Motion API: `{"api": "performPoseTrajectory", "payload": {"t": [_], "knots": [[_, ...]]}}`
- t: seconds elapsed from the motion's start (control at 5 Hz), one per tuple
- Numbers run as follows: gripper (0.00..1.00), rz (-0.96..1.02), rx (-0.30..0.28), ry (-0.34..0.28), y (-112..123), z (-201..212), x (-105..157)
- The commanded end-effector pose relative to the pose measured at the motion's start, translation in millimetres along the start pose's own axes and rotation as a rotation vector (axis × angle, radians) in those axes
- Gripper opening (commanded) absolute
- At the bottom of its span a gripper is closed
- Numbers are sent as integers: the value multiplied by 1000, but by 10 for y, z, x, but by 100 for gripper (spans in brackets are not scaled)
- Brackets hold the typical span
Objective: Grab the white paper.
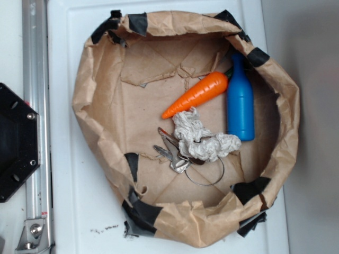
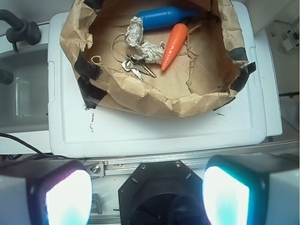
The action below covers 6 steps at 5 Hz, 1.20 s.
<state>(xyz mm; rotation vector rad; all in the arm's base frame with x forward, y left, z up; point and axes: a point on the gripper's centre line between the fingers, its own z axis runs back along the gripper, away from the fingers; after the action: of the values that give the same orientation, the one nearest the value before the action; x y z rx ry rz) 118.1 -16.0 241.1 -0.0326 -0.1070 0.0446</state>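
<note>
Pincer (image 2: 140, 197) wide apart, empty, at nine o'clock over counter (image 2: 154, 133), white paper (image 1: 204, 138) crumpled mid-nest in brown kraft paper (image 1: 95, 106), carrot (image 1: 197, 94) at twelve o'clock touching, keys (image 1: 172, 153) at eight o'clock, blue bottle (image 1: 240, 103) at two o'clock.

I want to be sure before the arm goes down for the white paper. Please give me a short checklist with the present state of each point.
1. White paper in view, inside the brown paper nest: ok.
2. Top of the paper uncovered: ok.
3. Free of neighbours: not ok; it touches the carrot and lies over the keys.
4. Blue bottle apart from the paper: cannot tell.
5. Gripper open, fingers wide apart: ok.
6. Gripper above the paper: not ok; it is outside the nest.
</note>
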Motion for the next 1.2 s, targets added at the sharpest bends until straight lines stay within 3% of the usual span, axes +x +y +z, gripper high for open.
{"api": "performPoseTrajectory", "payload": {"t": [0.0,0.2,0.4,0.6,0.8,1.0], "knots": [[100,0,0,0,0,0,0],[100,142,42,11,177,-452,189],[100,278,-31,-131,366,-606,588],[100,358,-121,-144,413,-670,967],[100,348,-64,-115,309,-918,1311],[100,232,-3,-94,82,-1254,1400]]}}
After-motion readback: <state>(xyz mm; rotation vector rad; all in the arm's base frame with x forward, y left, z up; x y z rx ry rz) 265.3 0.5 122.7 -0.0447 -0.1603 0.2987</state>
